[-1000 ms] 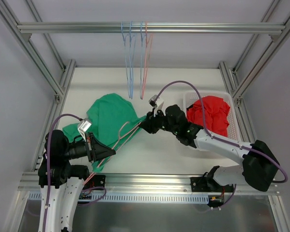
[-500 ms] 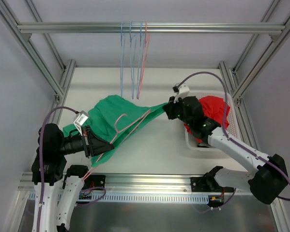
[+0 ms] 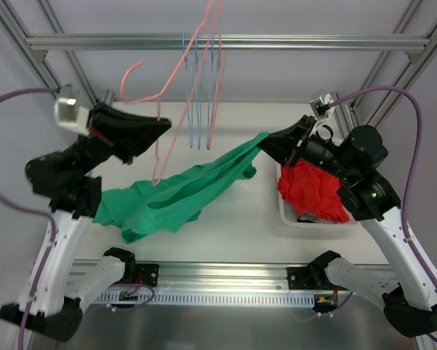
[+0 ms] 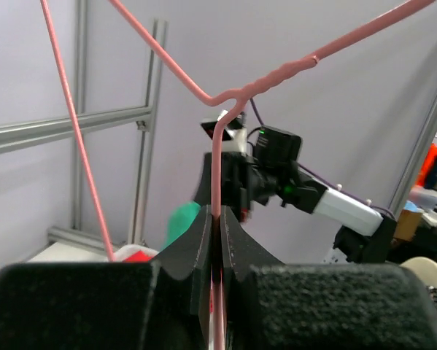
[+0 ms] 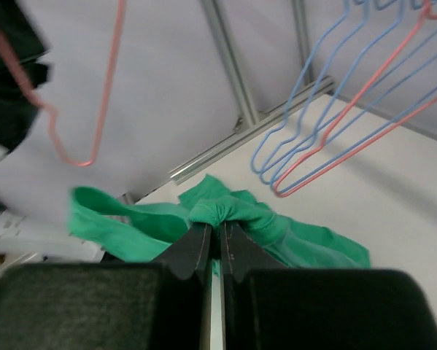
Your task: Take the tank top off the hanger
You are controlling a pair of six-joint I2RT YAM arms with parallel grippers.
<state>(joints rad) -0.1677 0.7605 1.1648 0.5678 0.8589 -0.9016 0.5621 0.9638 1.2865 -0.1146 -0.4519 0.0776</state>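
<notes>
The tank top [image 3: 178, 195] stretches slantwise from the table [image 3: 233, 219] up to the right gripper [image 3: 264, 144], which is clamped on its bunched end. The left gripper [image 3: 165, 125], raised well apart, pinches the hanger [image 4: 217, 168].

Along the right edge of the table [image 3: 233, 226] you have a white basket [image 3: 292, 216] with a red garment [image 3: 314, 191] heaped in it. Overhead, the aluminium crossbar [image 3: 94, 42] carries a tight cluster of empty wire hangers [image 3: 197, 109], blue ones with at least one pink among them, dangling above the table's far edge. Aluminium frame rails [image 3: 95, 120] run along the table's left and right edges.
</notes>
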